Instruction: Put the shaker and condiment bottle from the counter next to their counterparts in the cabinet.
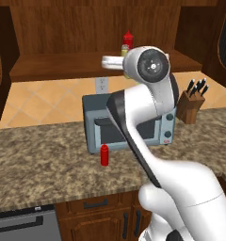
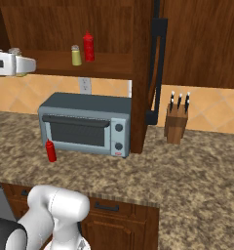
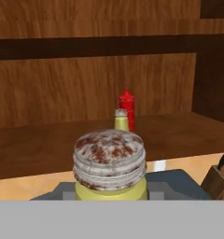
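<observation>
My gripper (image 2: 19,64) is shut on the shaker (image 3: 109,163), a yellow-green cylinder with a speckled silver cap that sits close up at the bottom of the hand view. It hangs above the toaster oven, in front of the cabinet shelf (image 1: 58,66). On that shelf stand the counterparts: a matching shaker (image 3: 121,120) (image 1: 125,48) (image 2: 76,55) and, just behind it, a red bottle (image 3: 127,105) (image 1: 128,38) (image 2: 88,46). The condiment bottle (image 1: 104,155) (image 2: 50,151) stands upright on the counter at the toaster oven's front left corner.
A grey toaster oven (image 1: 98,129) (image 2: 85,124) sits on the speckled counter (image 1: 39,160) under the shelf. A knife block (image 1: 190,106) (image 2: 176,124) stands to its right. The cabinet's open door (image 2: 158,63) hangs edge-on beside the shelf.
</observation>
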You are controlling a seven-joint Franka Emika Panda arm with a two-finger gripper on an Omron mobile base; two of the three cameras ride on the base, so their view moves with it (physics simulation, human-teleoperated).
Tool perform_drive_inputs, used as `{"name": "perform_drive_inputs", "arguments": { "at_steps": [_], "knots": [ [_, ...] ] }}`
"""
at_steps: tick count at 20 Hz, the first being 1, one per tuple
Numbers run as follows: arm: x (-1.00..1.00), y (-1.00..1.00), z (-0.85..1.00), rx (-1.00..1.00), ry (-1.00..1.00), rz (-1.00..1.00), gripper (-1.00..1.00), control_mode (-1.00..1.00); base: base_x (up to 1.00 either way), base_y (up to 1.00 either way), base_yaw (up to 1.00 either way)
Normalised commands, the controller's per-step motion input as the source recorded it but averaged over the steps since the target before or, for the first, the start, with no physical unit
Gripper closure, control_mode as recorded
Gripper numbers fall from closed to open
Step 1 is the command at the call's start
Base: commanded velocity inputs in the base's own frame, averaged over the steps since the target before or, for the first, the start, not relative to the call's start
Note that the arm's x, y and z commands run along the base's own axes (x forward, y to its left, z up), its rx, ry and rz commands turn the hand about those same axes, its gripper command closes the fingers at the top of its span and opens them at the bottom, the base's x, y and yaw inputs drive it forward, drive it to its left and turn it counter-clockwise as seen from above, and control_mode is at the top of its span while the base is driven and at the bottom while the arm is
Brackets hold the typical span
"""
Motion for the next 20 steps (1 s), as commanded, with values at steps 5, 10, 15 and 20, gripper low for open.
{"name": "perform_drive_inputs", "arguments": {
  "at_steps": [5, 10, 15, 20],
  "knots": [
    [0.35, 0.00, 0.00, 0.02, 0.00, -0.29, 1.00, -1.00, 0.00, 0.00, 0.00],
    [0.29, 0.00, 0.00, 0.00, 0.00, -0.25, 1.00, -1.00, 0.00, 0.00, 0.00],
    [0.11, 0.00, 0.03, 0.00, 0.00, -0.01, 1.00, -1.00, 0.00, 0.00, 0.00],
    [0.48, 0.00, 0.00, 0.00, 0.01, 0.00, 1.00, -1.00, 0.00, 0.00, 0.00]
  ]
}}
